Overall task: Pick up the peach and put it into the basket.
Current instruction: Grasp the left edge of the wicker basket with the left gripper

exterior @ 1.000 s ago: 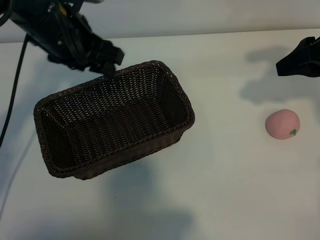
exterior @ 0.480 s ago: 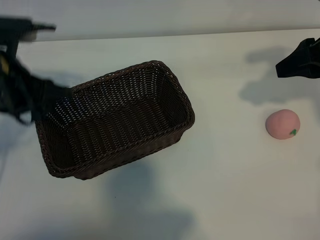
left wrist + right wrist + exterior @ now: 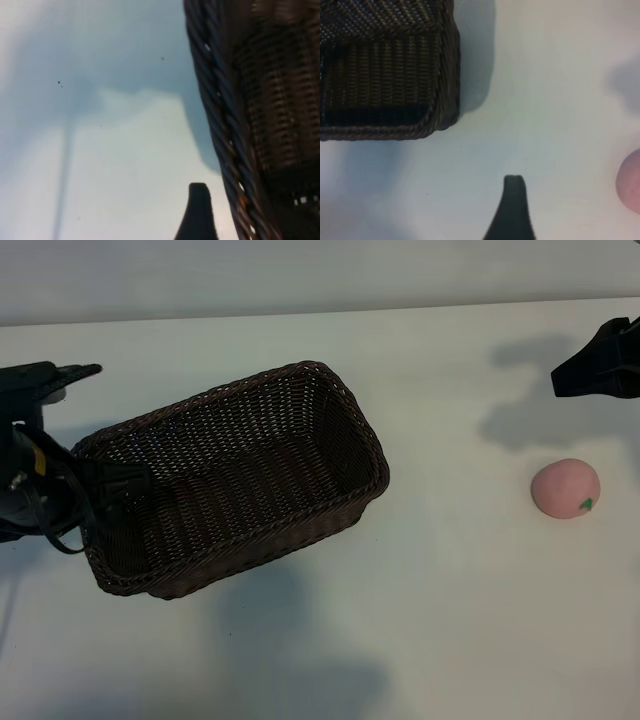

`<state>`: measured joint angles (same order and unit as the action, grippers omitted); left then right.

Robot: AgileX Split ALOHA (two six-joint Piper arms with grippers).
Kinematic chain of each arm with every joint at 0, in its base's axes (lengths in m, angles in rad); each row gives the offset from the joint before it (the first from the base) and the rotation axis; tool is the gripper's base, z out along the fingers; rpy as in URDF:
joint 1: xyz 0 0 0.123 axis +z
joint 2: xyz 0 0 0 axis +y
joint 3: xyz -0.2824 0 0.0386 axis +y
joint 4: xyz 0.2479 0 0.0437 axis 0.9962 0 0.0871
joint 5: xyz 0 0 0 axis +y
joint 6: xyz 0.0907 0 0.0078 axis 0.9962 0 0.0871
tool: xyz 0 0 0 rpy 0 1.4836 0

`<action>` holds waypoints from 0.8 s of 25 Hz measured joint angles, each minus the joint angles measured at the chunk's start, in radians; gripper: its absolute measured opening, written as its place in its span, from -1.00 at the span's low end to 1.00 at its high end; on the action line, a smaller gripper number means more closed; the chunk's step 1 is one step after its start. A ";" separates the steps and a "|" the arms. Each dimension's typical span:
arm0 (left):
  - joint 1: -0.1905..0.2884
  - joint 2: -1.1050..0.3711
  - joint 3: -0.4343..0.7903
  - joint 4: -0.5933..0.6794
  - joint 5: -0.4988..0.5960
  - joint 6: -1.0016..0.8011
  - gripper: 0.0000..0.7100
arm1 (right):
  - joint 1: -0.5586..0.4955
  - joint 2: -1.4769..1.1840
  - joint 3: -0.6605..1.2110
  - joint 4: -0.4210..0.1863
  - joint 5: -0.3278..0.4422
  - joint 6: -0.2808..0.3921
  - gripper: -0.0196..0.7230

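Observation:
The pale-pink peach (image 3: 565,488) lies on the white table at the right, its green leaf mark facing the front; its edge also shows in the right wrist view (image 3: 631,182). The dark-brown wicker basket (image 3: 380,465) stands empty, skewed, left of centre. My left gripper (image 3: 125,483) is open at the basket's left end, over the rim; one finger (image 3: 197,212) hangs just outside the braided rim (image 3: 220,125). My right gripper (image 3: 575,375) hovers open at the right edge, behind the peach and apart from it, with nothing in it; one finger (image 3: 512,205) shows over bare table.
The white tabletop (image 3: 450,620) runs bare between basket and peach and along the front. A pale wall (image 3: 320,270) bounds the table at the back. The left arm's dark body (image 3: 35,470) and cable sit at the table's left edge.
The left arm has swung from behind the basket's far corner down to the basket's left end. Right arm, peach and basket have not moved.

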<state>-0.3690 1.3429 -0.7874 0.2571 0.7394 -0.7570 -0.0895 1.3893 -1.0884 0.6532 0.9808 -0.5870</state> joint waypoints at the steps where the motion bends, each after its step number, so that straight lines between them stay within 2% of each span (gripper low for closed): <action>1: 0.016 0.004 0.007 0.002 -0.007 -0.014 0.67 | 0.000 0.000 0.000 0.000 0.000 0.000 0.66; 3: 0.068 0.013 0.036 -0.001 -0.030 -0.016 0.67 | 0.000 0.000 0.000 0.000 0.000 0.000 0.66; 6: 0.141 0.027 0.078 -0.070 -0.083 0.049 0.67 | 0.000 0.000 0.000 0.000 0.002 0.000 0.66; 9: 0.189 0.052 0.080 -0.165 -0.134 0.152 0.67 | 0.000 0.000 0.000 0.000 0.009 0.000 0.66; 15: 0.207 0.143 0.092 -0.264 -0.240 0.247 0.67 | 0.000 0.000 0.000 0.000 0.015 0.000 0.66; 20: 0.207 0.183 0.092 -0.278 -0.281 0.258 0.67 | 0.000 0.000 0.000 0.000 0.019 0.000 0.66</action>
<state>-0.1624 1.5261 -0.6956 -0.0210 0.4588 -0.4985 -0.0895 1.3893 -1.0884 0.6532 1.0002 -0.5870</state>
